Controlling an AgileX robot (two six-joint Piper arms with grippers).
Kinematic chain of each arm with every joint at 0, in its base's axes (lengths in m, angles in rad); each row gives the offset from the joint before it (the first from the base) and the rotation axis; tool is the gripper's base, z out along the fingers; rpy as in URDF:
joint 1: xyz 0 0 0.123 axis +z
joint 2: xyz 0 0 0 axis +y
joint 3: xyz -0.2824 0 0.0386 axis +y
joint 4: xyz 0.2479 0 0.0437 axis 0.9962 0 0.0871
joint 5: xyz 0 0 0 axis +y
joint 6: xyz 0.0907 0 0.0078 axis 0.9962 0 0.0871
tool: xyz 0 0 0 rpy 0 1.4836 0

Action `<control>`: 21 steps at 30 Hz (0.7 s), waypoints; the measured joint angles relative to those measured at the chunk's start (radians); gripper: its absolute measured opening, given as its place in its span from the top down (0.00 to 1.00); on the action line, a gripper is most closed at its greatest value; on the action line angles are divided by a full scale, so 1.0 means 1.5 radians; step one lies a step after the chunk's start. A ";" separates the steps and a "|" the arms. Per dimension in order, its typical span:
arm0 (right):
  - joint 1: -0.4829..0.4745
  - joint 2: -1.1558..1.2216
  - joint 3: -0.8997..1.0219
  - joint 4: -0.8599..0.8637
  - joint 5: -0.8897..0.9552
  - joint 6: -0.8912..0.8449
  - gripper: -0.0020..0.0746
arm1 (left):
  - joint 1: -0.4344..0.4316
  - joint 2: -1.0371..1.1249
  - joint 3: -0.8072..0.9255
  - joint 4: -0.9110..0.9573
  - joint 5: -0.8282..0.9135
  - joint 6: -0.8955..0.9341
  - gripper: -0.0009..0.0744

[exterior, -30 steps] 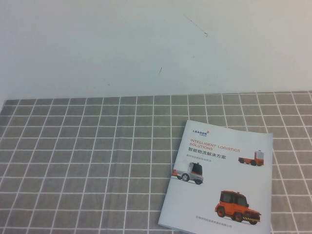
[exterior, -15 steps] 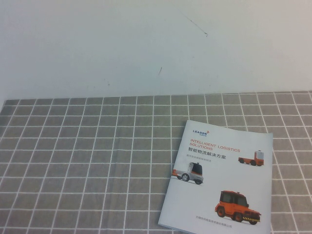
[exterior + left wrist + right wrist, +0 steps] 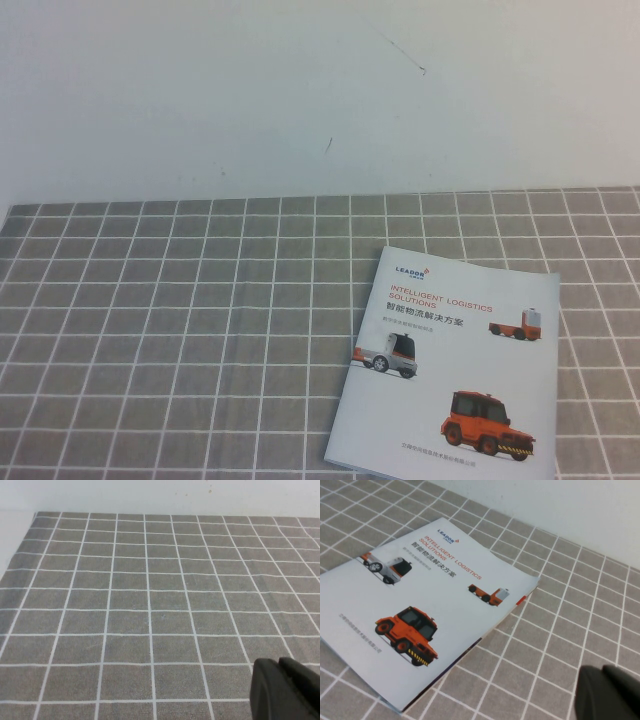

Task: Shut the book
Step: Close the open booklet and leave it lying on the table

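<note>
A white booklet (image 3: 450,370) lies closed and flat on the grey grid cloth, front cover up, at the near right of the high view. The cover shows orange vehicles and red lettering. Neither arm appears in the high view. In the right wrist view the booklet (image 3: 420,605) lies ahead of my right gripper (image 3: 601,672), whose dark fingers are together, apart from the booklet and holding nothing. My left gripper (image 3: 278,666) hovers over bare cloth, fingers together and empty; no booklet shows in its view.
The grey cloth with white grid lines (image 3: 150,330) covers the table from the left edge to the right. Behind it a bare white surface (image 3: 300,90) runs along the back. The booklet's near corner reaches the high view's lower edge.
</note>
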 joint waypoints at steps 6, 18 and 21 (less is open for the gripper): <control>-0.004 -0.011 0.026 0.000 -0.016 0.000 0.98 | 0.000 0.000 0.000 0.001 0.001 -0.001 0.99; -0.137 -0.140 0.235 -0.107 -0.186 0.111 0.98 | 0.000 0.000 0.000 0.002 0.001 -0.001 0.99; -0.153 -0.157 0.261 -0.129 -0.204 0.162 0.98 | 0.000 0.000 0.000 0.002 0.001 -0.001 0.99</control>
